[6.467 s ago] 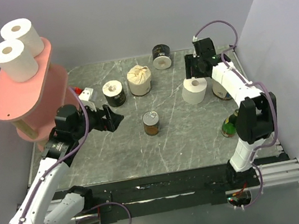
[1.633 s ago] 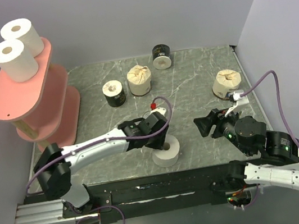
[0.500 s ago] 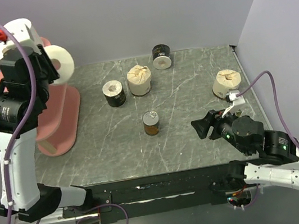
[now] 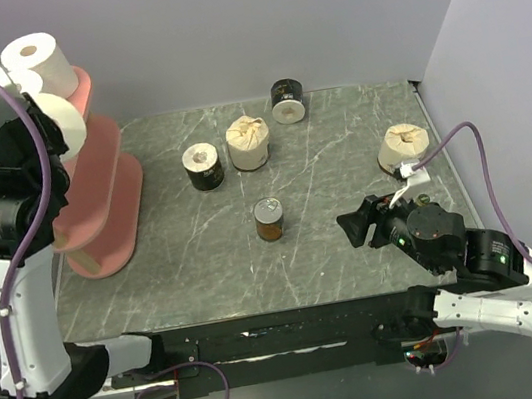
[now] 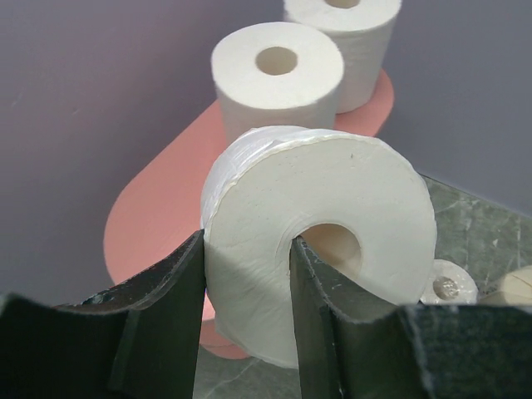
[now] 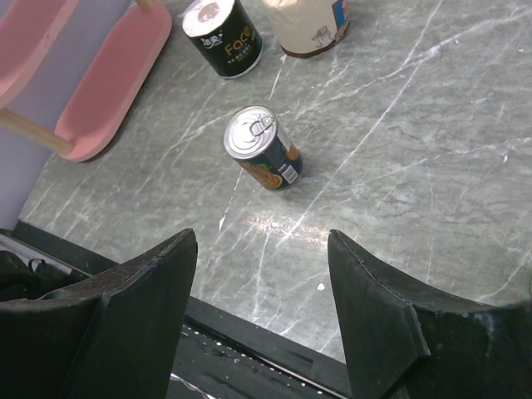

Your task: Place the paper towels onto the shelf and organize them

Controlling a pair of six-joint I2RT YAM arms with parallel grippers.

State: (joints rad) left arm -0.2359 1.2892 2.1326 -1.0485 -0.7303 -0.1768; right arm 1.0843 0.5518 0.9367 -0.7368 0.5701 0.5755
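Note:
My left gripper [image 5: 247, 245] is shut on a plain white paper towel roll [image 5: 316, 224], one finger in its hollow core and one on the outside. It holds the roll on its side in the air over the near end of the pink shelf's top board [image 5: 166, 199]. Two more white rolls [image 5: 277, 79] [image 5: 349, 33] stand upright on that board. In the top view the held roll [image 4: 64, 125] sits beside the raised left arm. My right gripper [image 6: 259, 241] [image 4: 357, 229] hovers open and empty well above the table's near right.
On the table stand two black-wrapped rolls [image 4: 202, 166] [image 4: 288, 101], two cream-wrapped rolls [image 4: 248, 143] [image 4: 404, 147] and a brown tin can [image 4: 269, 219] [image 6: 262, 148]. The shelf's lower boards [image 4: 100, 236] reach onto the table's left side.
The left arm has carried the white roll to the left, from the table to over the shelf's top board. The right arm has hardly moved.

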